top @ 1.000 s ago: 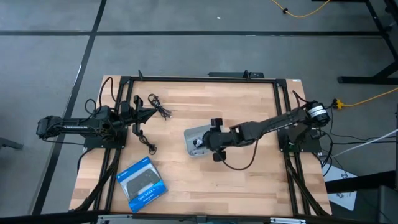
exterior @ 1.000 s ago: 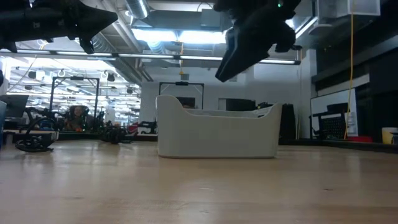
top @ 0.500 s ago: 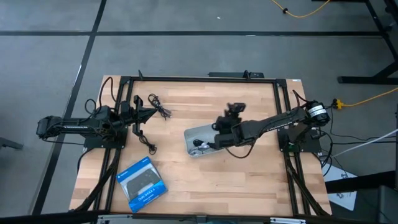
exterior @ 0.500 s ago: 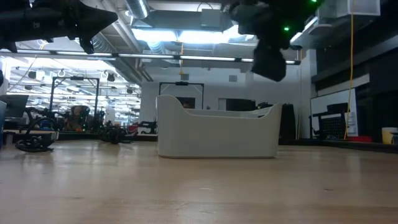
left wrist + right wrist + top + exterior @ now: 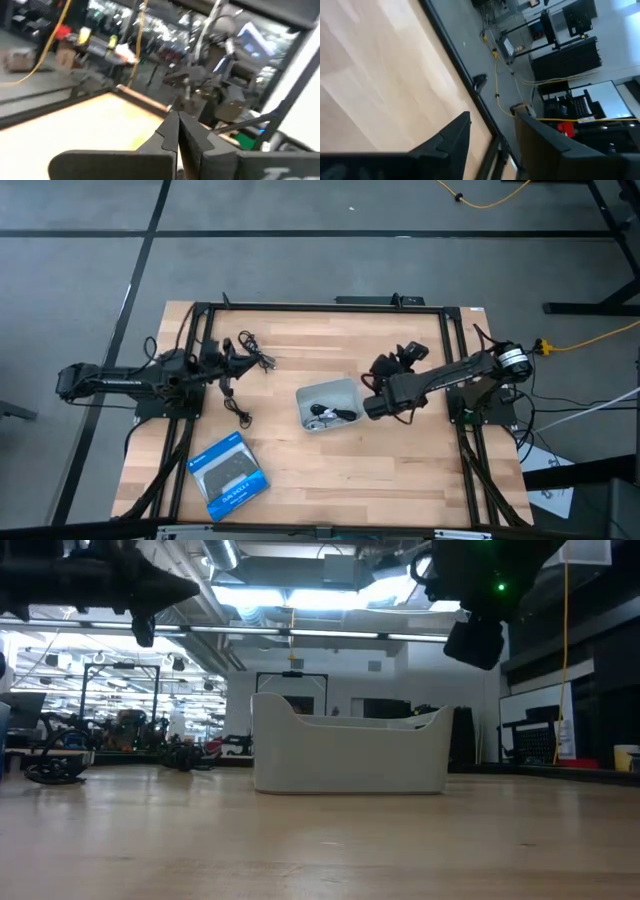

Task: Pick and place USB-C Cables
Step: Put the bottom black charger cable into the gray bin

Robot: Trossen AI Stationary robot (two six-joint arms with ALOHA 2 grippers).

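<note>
A: Why's the blue box (image 5: 229, 476) at lower left untouched?

B: It's not part of the job. Mid-frame, the bin (image 5: 328, 405) holds cables (image 5: 331, 414).

A: The right gripper (image 5: 391, 366)?

B: Just right of the bin, spread, empty.

A: Left gripper (image 5: 236, 361)?

B: Pressed together, empty, beside two black cables (image 5: 255, 350) at upper left.

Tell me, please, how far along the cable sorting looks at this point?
Partly done. The pale tray already holds cables, at least one black and one pale. Nothing is in hand: the right gripper is open and empty beside the tray, and the left gripper is shut and empty at the table's left edge. Left to move are two black cables: one at the far left, one nearer the middle-left.
</note>
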